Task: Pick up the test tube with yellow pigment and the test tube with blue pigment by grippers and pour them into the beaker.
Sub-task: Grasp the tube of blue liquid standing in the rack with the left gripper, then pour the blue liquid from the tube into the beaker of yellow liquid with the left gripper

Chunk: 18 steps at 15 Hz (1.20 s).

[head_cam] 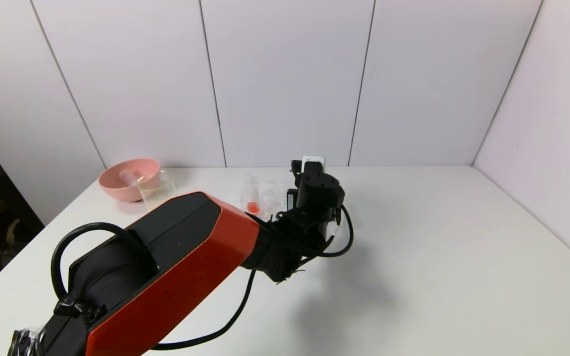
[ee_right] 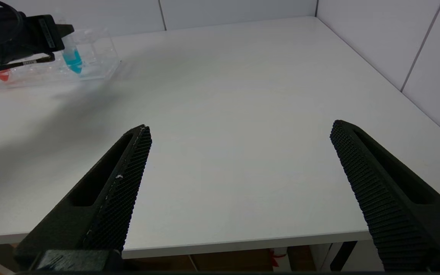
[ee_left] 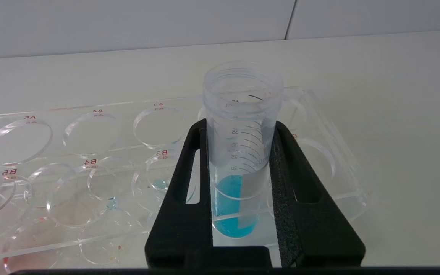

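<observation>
Bowl (head_cam: 129, 179) and beaker (head_cam: 156, 194) sit far left; the rack (ee_left: 319, 160) holds the blue tube (ee_left: 239, 152), clamped by the left gripper (ee_left: 239, 198). Lifted askew, it could drag the rack or spill. Right gripper (ee_right: 239, 191) hangs wide apart

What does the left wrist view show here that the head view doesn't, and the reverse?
Only the left wrist view shows the left gripper shut on the test tube with blue pigment, which stands in the clear rack, whose holes carry red labels. Only the head view shows the pink bowl and the beaker beside it, far left of the rack, with the left arm hiding the grip. Both show the rack, red liquid at its other end, and the white table. The right gripper appears in neither.
</observation>
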Each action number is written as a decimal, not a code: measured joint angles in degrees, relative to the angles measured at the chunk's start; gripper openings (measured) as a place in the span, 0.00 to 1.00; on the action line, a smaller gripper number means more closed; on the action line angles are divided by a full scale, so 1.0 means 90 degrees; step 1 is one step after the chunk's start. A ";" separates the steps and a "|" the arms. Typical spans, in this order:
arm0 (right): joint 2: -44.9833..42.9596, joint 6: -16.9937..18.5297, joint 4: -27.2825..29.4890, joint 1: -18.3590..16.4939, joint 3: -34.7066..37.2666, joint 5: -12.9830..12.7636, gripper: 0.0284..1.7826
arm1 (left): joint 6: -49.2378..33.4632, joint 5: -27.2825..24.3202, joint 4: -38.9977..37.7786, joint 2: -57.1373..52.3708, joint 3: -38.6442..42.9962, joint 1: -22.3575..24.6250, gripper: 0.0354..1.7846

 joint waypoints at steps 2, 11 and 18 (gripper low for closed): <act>0.0000 0.0000 0.0000 0.0000 0.0000 0.0000 0.96 | -0.0004 0.0009 0.0003 -0.0008 0.0004 0.0003 0.23; 0.0000 0.0000 0.0000 0.0000 0.0000 0.0000 0.96 | -0.0007 0.0019 0.0007 -0.0046 0.0007 0.0005 0.23; 0.0000 0.0000 0.0000 0.0000 0.0000 0.0000 0.96 | -0.0007 0.0037 0.0252 -0.0377 0.0016 -0.0009 0.23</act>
